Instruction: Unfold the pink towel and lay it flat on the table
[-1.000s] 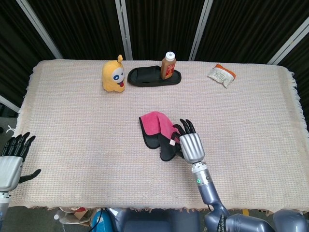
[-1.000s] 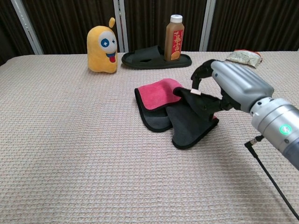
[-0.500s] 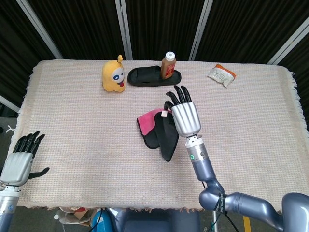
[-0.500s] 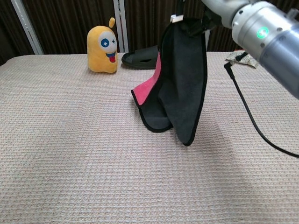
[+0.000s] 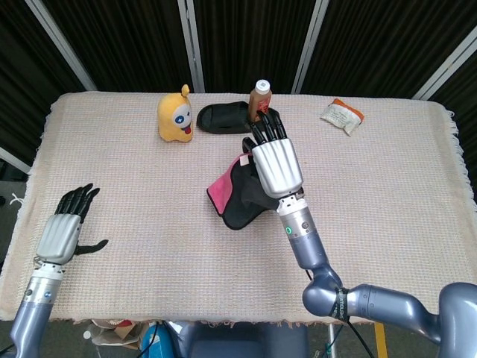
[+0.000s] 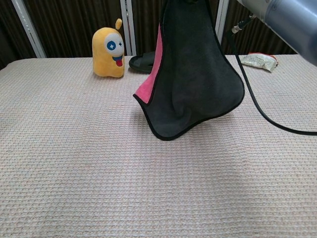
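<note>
One corner of towel [image 6: 198, 84] pinched by right hand [image 5: 276, 165], raised higher than a second ago; hanging half-opened over table [image 5: 387, 201] centre. Left hand [image 5: 62, 231], spread and empty, advanced from 8 o'clock. Second corner likely next.

Your counter [image 5: 134, 186] wears a beige waffle-weave cloth with fringed edges. Behind it you have dark pleated curtains [image 5: 246, 37] crossed by pale metal poles [image 5: 191, 45].

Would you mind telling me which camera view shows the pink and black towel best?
The chest view: the pink and black towel hangs mostly in view, its lower edge visible. In the head view, the right hand covers much of the towel.
</note>
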